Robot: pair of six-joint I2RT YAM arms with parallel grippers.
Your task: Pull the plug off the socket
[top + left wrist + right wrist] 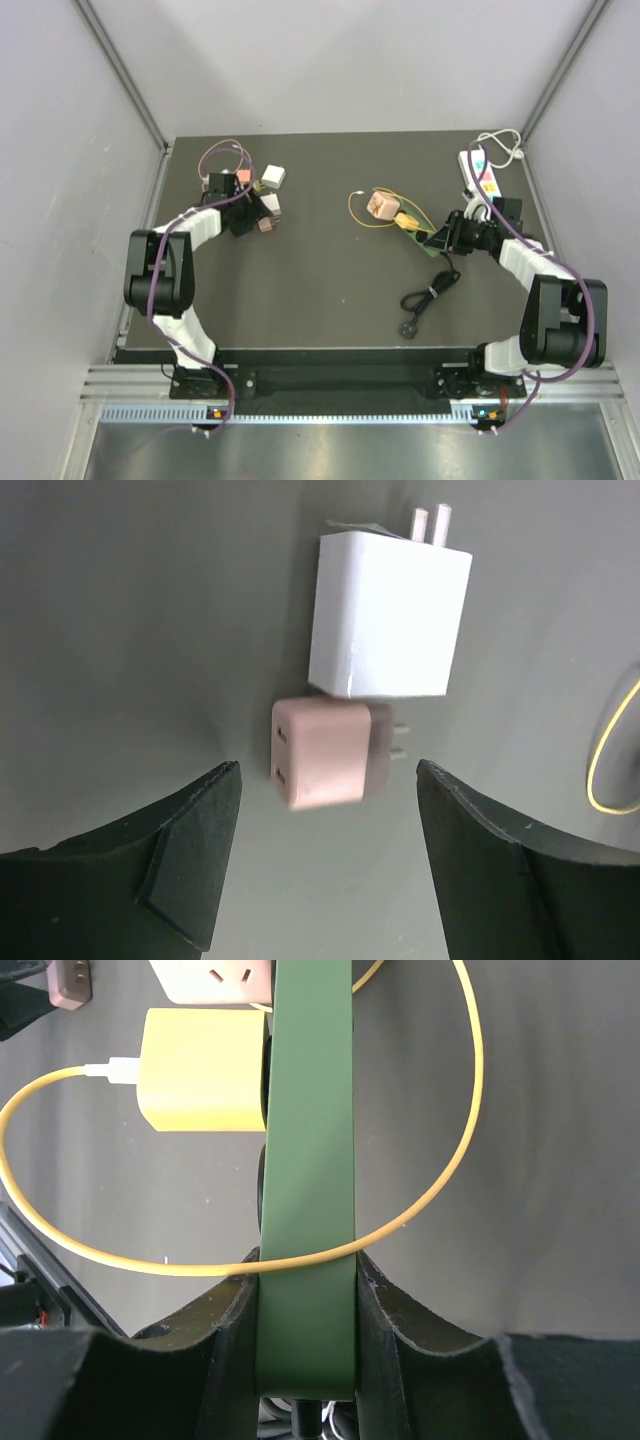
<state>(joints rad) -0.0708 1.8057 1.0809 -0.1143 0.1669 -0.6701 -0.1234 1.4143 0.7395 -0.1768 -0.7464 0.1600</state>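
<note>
One pink plug point(320, 755) lies between left gripper's point(328, 780) jaws.

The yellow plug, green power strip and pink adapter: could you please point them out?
yellow plug point(205, 1070), right wrist view, middle of its body.
green power strip point(310, 1160), right wrist view, its long face.
pink adapter point(320, 752), left wrist view, centre of its body.

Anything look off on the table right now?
The yellow cable loops across the green power strip, right beside the right gripper shut on it, so it may snag. The yellow charger is still plugged in.
</note>
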